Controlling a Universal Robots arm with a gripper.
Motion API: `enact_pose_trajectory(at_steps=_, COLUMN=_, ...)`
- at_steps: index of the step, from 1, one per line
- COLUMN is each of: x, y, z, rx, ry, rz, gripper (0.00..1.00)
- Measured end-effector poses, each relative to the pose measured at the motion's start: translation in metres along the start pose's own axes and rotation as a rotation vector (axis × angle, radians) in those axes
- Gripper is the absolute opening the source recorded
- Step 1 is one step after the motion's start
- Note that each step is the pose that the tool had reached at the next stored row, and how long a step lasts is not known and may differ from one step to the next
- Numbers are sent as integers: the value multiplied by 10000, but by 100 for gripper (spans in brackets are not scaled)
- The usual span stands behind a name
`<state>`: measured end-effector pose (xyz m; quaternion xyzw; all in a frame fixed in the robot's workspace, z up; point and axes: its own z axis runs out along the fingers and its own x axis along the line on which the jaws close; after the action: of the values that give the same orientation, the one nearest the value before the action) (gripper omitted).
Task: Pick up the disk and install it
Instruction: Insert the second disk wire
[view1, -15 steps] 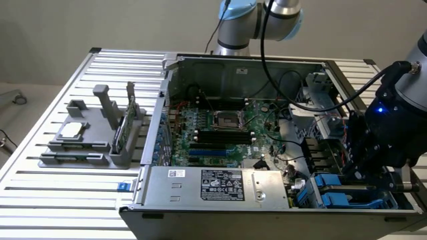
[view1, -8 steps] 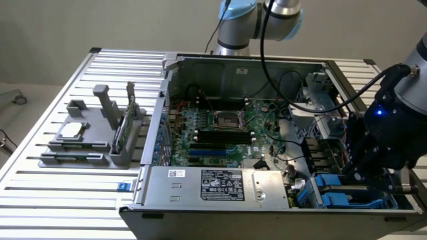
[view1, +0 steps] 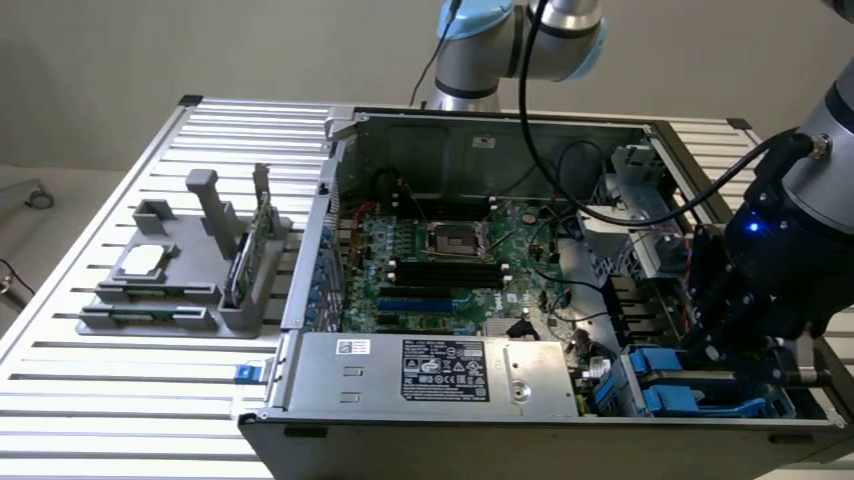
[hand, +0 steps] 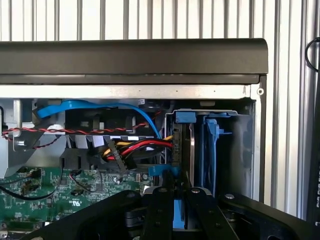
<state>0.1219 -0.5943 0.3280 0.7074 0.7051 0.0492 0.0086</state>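
The disk (hand: 183, 145) stands on edge in the drive bay at the corner of the open computer case (view1: 441, 125). Its blue carrier shows at the far end and between my fingers. My gripper (hand: 176, 194) is shut on the disk's near end, with black fingers (hand: 159, 205) on either side of it. In the exterior view the gripper (view1: 727, 350) reaches down into the bay at the case's right front corner, just above the blue carrier parts (view1: 667, 392).
A second blue carrier (hand: 212, 132) sits beside the disk in the bay. Red, yellow and blue cables (hand: 135, 147) run close to it. The motherboard (view1: 441, 265) and power supply (view1: 441, 370) fill the case. A grey fixture (view1: 180, 280) with a chip and a green card stands on the slatted table.
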Motion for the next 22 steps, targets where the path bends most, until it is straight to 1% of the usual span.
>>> enact_pose_trajectory(at_steps=2, x=0, y=0, z=2, rx=-2, ry=27, rz=-16, gripper=16)
enact_pose_trajectory(at_steps=3, x=1, y=3, z=-17, rx=-1, ry=17, rz=-23, gripper=16)
enact_pose_trajectory(at_steps=4, x=-5, y=3, z=-10, rx=-3, ry=40, rz=-25, gripper=16)
enact_pose_trajectory(at_steps=5, x=-6, y=4, z=6, rx=-4, ry=85, rz=-26, gripper=17)
enact_pose_trajectory(at_steps=6, x=-7, y=4, z=17, rx=-4, ry=114, rz=-25, gripper=23)
enact_pose_trajectory(at_steps=7, x=-7, y=3, z=16, rx=-3, ry=117, rz=-24, gripper=30)
enact_pose_trajectory(at_steps=8, x=-7, y=3, z=9, rx=-2, ry=110, rz=-23, gripper=30)
enact_pose_trajectory(at_steps=9, x=-7, y=3, z=3, rx=-2, ry=105, rz=-22, gripper=36)
enact_pose_trajectory(at_steps=10, x=-7, y=3, z=-3, rx=-2, ry=106, rz=-22, gripper=36)
enact_pose_trajectory(at_steps=12, x=-5, y=5, z=-31, rx=-1, ry=104, rz=-22, gripper=48)
enact_pose_trajectory(at_steps=15, x=-1, y=11, z=-96, rx=-1, ry=106, rz=-22, gripper=48)
enact_pose_trajectory(at_steps=19, x=6, y=19, z=-217, rx=-1, ry=106, rz=-23, gripper=48)
enact_pose_trajectory(at_steps=21, x=9, y=17, z=-279, rx=-2, ry=103, rz=-23, gripper=46)
enact_pose_trajectory(at_steps=22, x=11, y=13, z=-309, rx=-1, ry=104, rz=-23, gripper=39)
